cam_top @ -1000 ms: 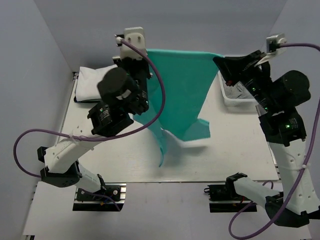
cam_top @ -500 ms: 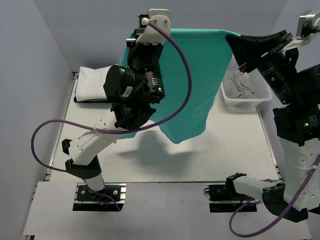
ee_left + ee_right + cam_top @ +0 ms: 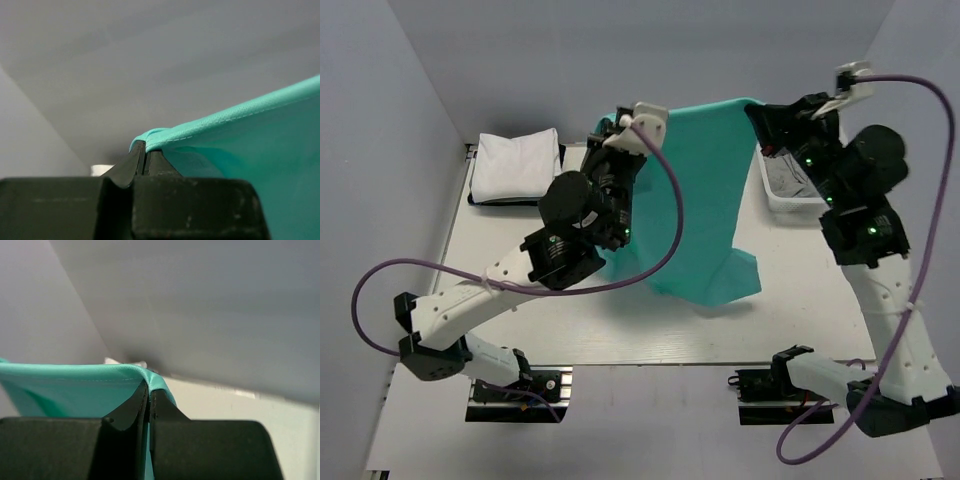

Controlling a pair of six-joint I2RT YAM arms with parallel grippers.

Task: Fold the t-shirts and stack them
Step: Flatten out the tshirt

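The teal t-shirt (image 3: pixel 705 190) is thin, smooth cloth with a faint sheen and a stitched hem; the folded white t-shirts (image 3: pixel 515 165) at the far left are matt cloth. The left gripper (image 3: pixel 145 152) and right gripper (image 3: pixel 149 392) are matt black plastic, faintly scuffed. The table (image 3: pixel 800 310) is smooth matt white, and the bin (image 3: pixel 785 205) at the far right is white plastic.

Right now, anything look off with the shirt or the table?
Nothing spilled or damaged. The teal t-shirt hangs between the left gripper and right gripper, each pinching its upper edge. One oddity: its lower end swings above the table, skewed toward the right arm, rather than hanging flat.
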